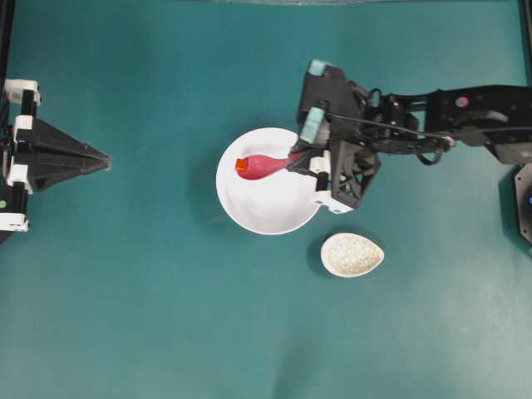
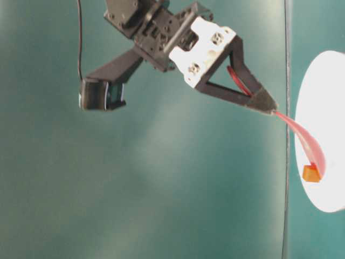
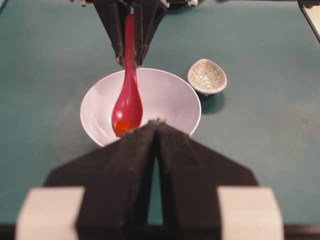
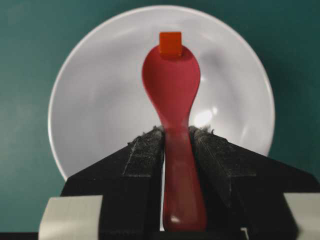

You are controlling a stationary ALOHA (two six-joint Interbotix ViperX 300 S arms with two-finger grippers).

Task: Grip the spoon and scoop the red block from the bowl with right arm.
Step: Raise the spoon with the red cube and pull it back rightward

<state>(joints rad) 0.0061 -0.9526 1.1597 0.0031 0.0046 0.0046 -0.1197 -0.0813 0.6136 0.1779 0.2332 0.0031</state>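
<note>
My right gripper (image 4: 176, 132) is shut on the handle of the glossy red spoon (image 4: 171, 85), seen from overhead as the right gripper (image 1: 293, 163) at the bowl's right rim. The spoon (image 1: 266, 165) reaches left, with its scoop over the inside of the white bowl (image 1: 249, 216). The small red block (image 4: 170, 43) sits at the scoop's far tip and touches it; the red block (image 1: 242, 165) lies at the bowl's left side. At table level the spoon (image 2: 307, 143) slopes down to the block (image 2: 310, 173). My left gripper (image 1: 104, 158) rests shut and empty at the far left, its tips (image 3: 157, 124) pointing at the bowl (image 3: 170, 95).
A small speckled beige egg-shaped dish (image 1: 352, 254) stands just right of and below the bowl, close to the right arm's wrist. The same dish (image 3: 207, 76) shows beside the bowl in the left wrist view. Green tabletop lies all around.
</note>
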